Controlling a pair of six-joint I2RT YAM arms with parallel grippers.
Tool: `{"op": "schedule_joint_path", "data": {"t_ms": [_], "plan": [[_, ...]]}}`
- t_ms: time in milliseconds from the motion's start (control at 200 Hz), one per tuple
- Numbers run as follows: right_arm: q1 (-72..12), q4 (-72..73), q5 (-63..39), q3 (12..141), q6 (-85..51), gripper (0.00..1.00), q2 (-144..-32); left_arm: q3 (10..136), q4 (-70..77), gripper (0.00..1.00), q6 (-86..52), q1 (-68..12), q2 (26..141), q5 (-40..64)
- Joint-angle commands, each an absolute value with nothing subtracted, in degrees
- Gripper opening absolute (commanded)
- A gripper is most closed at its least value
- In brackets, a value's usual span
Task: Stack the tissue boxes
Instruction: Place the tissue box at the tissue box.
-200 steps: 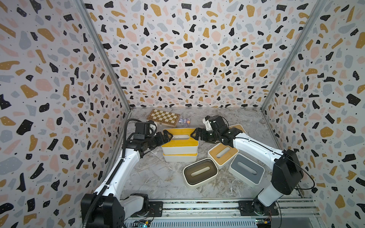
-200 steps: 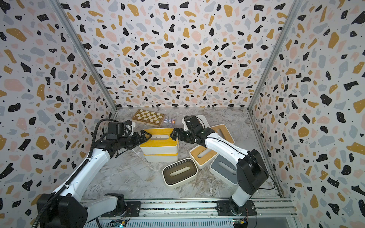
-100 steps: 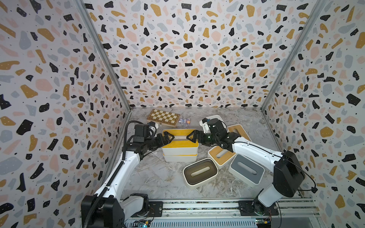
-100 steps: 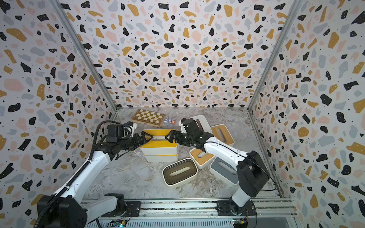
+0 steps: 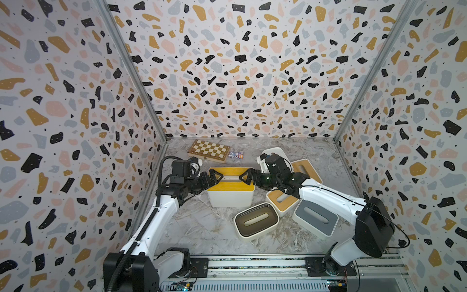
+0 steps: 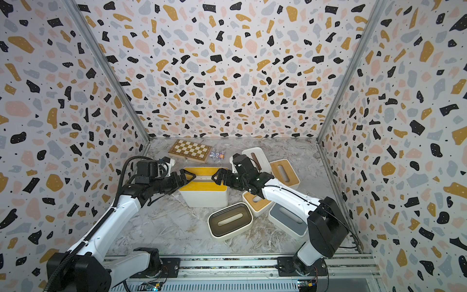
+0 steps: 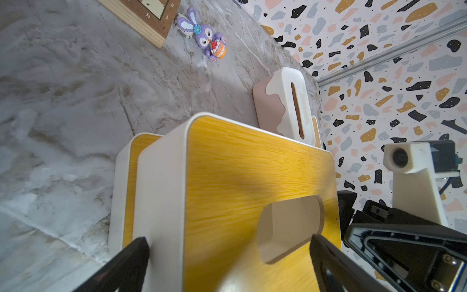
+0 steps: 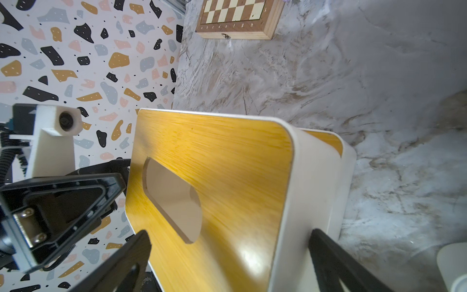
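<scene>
My left gripper stands wide open at the left end of the upper yellow box. My right gripper stands just as wide at its right end, so the two face each other across the lid. In both wrist views my black fingers straddle a short end of that box: one finger runs beside its white wall and the other lies over the edge of the lid. I cannot tell whether any finger touches it.

The upper yellow box rests on the lower yellow box. It sits slightly off to one side, so a strip of the lower lid shows along the left short end. Both stand on the marble table.

Everything else I place from the upper yellow box:
- **Behind it, a little to the left:** the chessboard lies flat near the back wall.
- **Straight behind it:** the small purple bunny toy.
- **Behind it, to the right:** the white-lidded box, partly covered by my right wrist.
- **Further right:** the far wood-lidded box, at an angle.
- **Just off its front right corner:** the near wood-lidded box, partly under my right forearm.
- **In front of it, to the right:** the olive-brown box, near but apart.
- **Further right of that:** the grey-lidded box, well apart from the upper yellow box.

Those five boxes all stand on the table with their lids up.
</scene>
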State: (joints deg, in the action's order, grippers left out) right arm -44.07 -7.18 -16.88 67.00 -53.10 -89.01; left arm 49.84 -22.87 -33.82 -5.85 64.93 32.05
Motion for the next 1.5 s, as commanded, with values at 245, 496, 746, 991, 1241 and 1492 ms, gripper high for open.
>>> {"op": "schedule_joint_path", "data": {"t_ms": [245, 496, 746, 991, 1241, 1492], "plan": [[-43.99, -4.5, -17.79, 69.58, -52.95, 0.99, -90.39, 52.04, -22.04, 1.0, -32.58, -6.5, 66.46, 31.76], [-44.12, -5.42, -17.34, 70.75, -52.7, 0.99, -91.68, 52.74, -22.9, 1.0, -31.88, -6.5, 66.92, 29.81], [-43.95, -5.98, -15.32, 69.46, -53.14, 0.99, -90.06, 53.79, -23.27, 1.0, -31.87, -6.5, 67.85, 30.24], [-43.77, -7.22, -14.28, 69.71, -53.3, 0.99, -89.74, 53.13, -22.46, 1.0, -32.42, -6.5, 67.54, 30.83], [-43.86, -5.54, -14.64, 69.34, -54.62, 0.99, -90.0, 54.4, -21.47, 1.0, -32.7, -6.5, 69.28, 31.09], [-44.72, -5.59, -14.2, 69.77, -55.29, 0.99, -90.2, 56.04, -21.61, 1.0, -32.37, -6.5, 71.06, 31.84]]}}
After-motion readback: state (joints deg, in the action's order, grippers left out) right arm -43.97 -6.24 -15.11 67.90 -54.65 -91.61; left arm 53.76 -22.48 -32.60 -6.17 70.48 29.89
